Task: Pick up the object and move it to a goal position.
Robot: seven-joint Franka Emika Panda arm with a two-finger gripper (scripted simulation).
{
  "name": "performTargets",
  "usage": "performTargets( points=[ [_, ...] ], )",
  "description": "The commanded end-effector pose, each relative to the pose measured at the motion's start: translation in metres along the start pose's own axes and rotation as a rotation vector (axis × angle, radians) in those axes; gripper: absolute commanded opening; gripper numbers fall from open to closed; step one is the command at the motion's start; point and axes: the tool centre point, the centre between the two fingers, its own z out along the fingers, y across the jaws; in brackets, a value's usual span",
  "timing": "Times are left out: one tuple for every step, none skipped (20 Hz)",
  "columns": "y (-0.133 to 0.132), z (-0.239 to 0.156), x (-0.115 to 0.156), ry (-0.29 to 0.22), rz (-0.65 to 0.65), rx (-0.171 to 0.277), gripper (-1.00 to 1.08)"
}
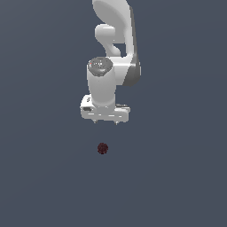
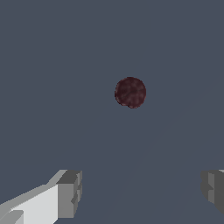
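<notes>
The gripper (image 1: 106, 121) has its jaws spread wide apart. In the wrist view, one of the fingertips (image 2: 70, 194) stands at one side of the picture and the other at the opposite edge, with bare surface between them. Nothing is held, and neither fingertip touches anything.

The arm (image 1: 116, 40) descends from the top of the exterior view. Its wrist section is upright, and the gripper points straight down at the table (image 1: 40, 177). Only the short tips of the fingers project below the white gripper body.

The ball (image 1: 102, 148), small, dark maroon and speckled, lies on the table. It is apart from the gripper: in the exterior view it appears below it, and in the wrist view it lies clear of the span between the fingertips.
</notes>
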Motion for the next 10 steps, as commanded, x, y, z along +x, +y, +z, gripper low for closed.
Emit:
performTargets(
  points=[
    [0.0,0.0,0.0,0.0,0.0,0.0,1.0],
    [0.0,0.0,0.0,0.0,-0.001,0.0,1.0],
    [-0.001,-0.001,0.0,0.001,-0.005,0.0,1.0],
    [-0.003,-0.002,0.001,0.003,-0.012,0.0,1.0],
    [-0.006,-0.003,0.001,0.006,-0.021,0.0,1.0],
    [-0.009,-0.005,0.002,0.009,-0.033,0.0,1.0],
    [-0.013,-0.007,0.003,0.013,-0.046,0.0,1.0],
    [-0.017,-0.009,0.003,0.017,-0.058,0.0,1.0],
    [-0.02,-0.011,0.004,0.02,-0.067,0.0,1.0],
    [-0.022,-0.013,0.004,0.023,-0.074,0.0,1.0]
  ],
)
